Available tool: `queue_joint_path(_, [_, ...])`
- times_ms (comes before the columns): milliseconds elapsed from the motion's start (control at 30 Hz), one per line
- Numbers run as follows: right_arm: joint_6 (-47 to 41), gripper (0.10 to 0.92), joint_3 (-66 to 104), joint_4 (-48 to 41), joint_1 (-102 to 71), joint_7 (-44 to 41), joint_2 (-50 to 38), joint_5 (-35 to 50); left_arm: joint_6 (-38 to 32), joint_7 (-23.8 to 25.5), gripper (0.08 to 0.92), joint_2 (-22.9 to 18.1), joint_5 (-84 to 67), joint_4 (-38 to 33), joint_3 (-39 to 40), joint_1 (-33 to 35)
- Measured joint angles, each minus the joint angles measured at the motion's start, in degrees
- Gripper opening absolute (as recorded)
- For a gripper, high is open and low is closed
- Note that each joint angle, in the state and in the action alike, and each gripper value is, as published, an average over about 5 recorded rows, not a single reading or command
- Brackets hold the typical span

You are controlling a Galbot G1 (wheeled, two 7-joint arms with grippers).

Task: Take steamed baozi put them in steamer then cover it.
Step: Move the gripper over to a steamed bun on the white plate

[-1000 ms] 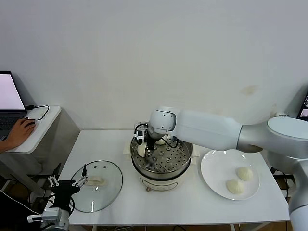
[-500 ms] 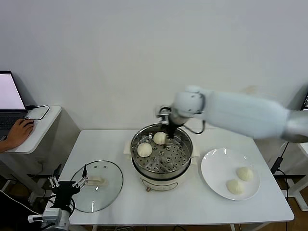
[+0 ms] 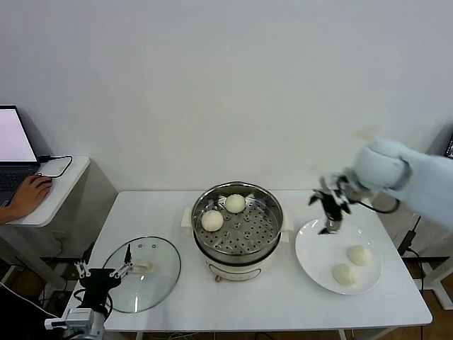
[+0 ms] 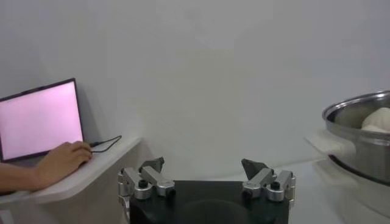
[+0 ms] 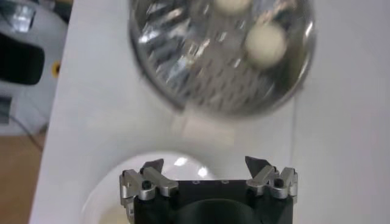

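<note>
With two baozi (image 3: 223, 212) in the steamer (image 3: 238, 249), the empty, open right gripper (image 3: 330, 210) must be lowered onto a plate (image 3: 311, 253) bun (image 3: 359, 255).

Lab: bare white wall, white table (image 3: 163, 212), operator's laptop (image 3: 14, 145) alongside.

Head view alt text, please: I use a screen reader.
Two baozi sit in the open steamer; two more wait on a white plate. The right tool hovers open and empty over that plate; the cover lies beside the left tool.
</note>
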Motion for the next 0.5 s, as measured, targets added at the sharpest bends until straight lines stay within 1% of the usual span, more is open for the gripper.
queue_joint_path(233, [3.21, 0.822, 12.89, 0.00, -17.46, -0.53, -4.89, -7.20, 0.04, 0.00, 0.823, -0.12, 0.57, -0.26, -0.12, 0.47])
queue_joint_path(500, [5.12, 0.823, 22.07, -1.51, -31.00, -0.56, -5.78, -13.29, 0.10, 0.00, 0.823, -0.64, 1.11, -0.30, -0.19, 0.78])
